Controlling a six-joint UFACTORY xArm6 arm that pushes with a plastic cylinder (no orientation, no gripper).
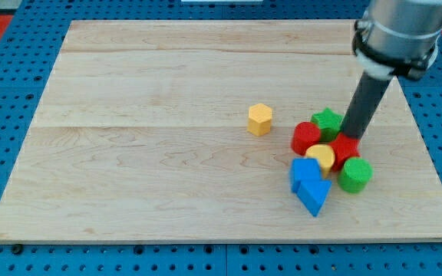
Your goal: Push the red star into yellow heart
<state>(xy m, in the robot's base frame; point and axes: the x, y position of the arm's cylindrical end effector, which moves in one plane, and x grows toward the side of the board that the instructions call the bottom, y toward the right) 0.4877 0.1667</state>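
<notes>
Camera view — only one. No jaws on this rig, so nothing is released, clenched or grasping; the arm ends in a dark rod. My tip (353, 138) is down on the table (167, 92) inside a tight cluster near the view's right edge.

Red star (346, 147) sits right at my tip, on its lower side toward the view's bottom. Yellow heart (322, 157) lies just beyond it, down and to the view's left, apparently touching it already. Green star (328, 119) is just left of my tip; a red round block (306, 138) further left. Green cylinder (354, 175) sits below. Blue blocks (308, 184) — shapes unclear — crowd under the heart. Yellow hexagon (259, 119) stands well apart, leftward.

Risks, as I judge them: any further shove drags the whole pack. The tip could slip off the star and send it toward the green cylinder. The heart, backed by blue blocks, may pivot away rather than stay seated.
</notes>
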